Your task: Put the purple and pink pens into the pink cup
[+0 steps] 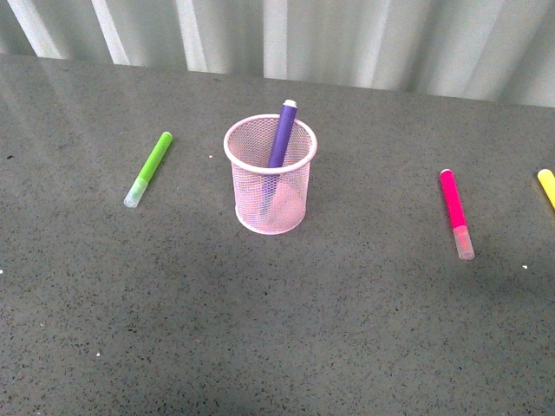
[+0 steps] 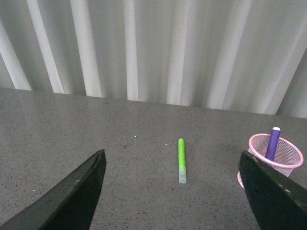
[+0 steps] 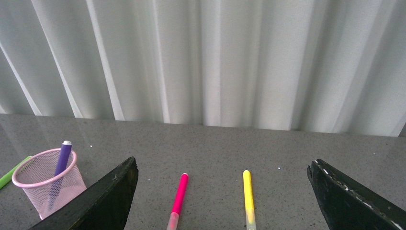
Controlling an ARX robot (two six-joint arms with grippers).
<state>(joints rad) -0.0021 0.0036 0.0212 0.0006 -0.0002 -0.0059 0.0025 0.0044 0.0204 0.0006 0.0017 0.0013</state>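
Note:
The pink mesh cup stands upright mid-table, with the purple pen standing tilted inside it. The cup also shows in the left wrist view and the right wrist view. The hot pink pen lies flat on the table to the right of the cup, clear cap toward me; it also shows in the right wrist view. Neither gripper shows in the front view. My left gripper is open and empty. My right gripper is open and empty, with the pink pen lying between its fingers' lines, farther off.
A lime-green marker lies left of the cup. A yellow marker lies at the right edge, beside the pink pen. A white pleated curtain hangs behind the grey table's far edge.

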